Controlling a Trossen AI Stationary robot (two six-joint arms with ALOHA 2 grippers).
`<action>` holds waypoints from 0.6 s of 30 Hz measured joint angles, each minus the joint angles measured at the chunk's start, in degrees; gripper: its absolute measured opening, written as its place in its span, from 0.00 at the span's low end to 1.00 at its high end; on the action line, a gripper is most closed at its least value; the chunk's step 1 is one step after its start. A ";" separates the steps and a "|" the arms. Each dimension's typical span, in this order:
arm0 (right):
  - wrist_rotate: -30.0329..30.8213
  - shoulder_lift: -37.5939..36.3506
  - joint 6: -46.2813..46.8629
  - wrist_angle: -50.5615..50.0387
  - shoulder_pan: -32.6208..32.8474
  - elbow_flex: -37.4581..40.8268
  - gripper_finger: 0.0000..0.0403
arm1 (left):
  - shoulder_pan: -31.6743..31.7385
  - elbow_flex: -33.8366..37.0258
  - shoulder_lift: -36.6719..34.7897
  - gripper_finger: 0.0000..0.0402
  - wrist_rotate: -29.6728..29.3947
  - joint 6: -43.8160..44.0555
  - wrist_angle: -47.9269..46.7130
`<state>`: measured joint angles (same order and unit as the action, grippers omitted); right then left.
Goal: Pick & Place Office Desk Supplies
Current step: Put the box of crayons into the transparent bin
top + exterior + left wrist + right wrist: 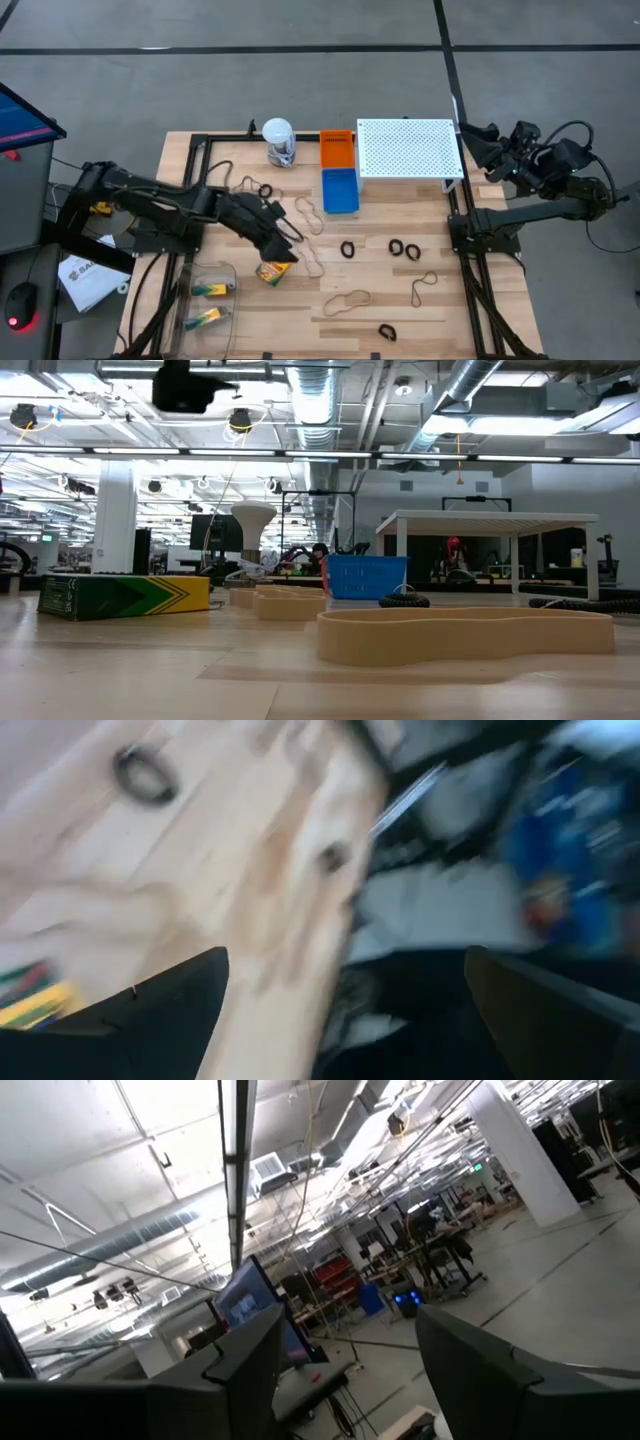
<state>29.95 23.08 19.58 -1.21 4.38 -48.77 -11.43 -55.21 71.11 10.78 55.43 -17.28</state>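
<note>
High view: the left gripper (283, 243) hovers over the middle-left of the wooden table (430, 310), its two dark fingers spread wide and holding nothing. Just below its fingertips a small yellow-and-green crayon box (271, 271) lies tilted on the wood; whether the fingers touch it is hard to tell from above. In the left wrist view, which is smeared, the fingers (150, 1015) stand far apart with bare wood between them.

Near the table's front-left corner sits one clear tray (212, 300), seeming to hold two yellow-and-green items, though that is unclear at this size.

Thin tan rubber-band loops are scattered over the wood: one (309, 214) beside the gripper, one (347, 300) nearer the front edge, one (423, 286) to the right. Small black ring-like clips lie among them, at the centre (347, 249), to its right (404, 247) and near the front edge (386, 331).

At the back stand a white-lidded clear jar (279, 142), an orange bin (337, 149), a blue bin (340, 190) and a white perforated shelf (408, 148).

The right gripper (478, 140) waits off the table's back-right corner, its fingers (480, 1370) parted and empty in the right wrist view.
</note>
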 joint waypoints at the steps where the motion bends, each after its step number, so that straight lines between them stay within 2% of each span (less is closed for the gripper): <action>1: 0.03 -0.01 0.17 0.02 0.00 0.00 0.55 | -0.21 -1.64 1.59 0.99 0.00 -1.51 -3.88; 5: 0.05 0.03 0.39 -0.06 0.00 0.00 0.55 | -1.37 -8.74 8.65 0.99 -0.73 -6.06 -21.12; 8: 0.05 0.01 0.39 -0.07 0.00 0.00 0.55 | -2.29 -13.29 13.92 0.99 -2.18 -6.31 -29.30; 12: 0.03 0.01 0.39 -0.11 0.02 0.00 0.55 | -3.02 -16.77 18.92 0.99 -4.38 -1.22 -34.16; 18: 0.00 0.01 0.41 -0.71 0.02 0.00 0.55 | -3.32 -15.27 20.90 0.99 -10.46 9.95 -37.00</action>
<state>29.95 23.09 19.99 -1.92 4.40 -48.77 -14.74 -70.47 92.01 0.33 65.37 -54.28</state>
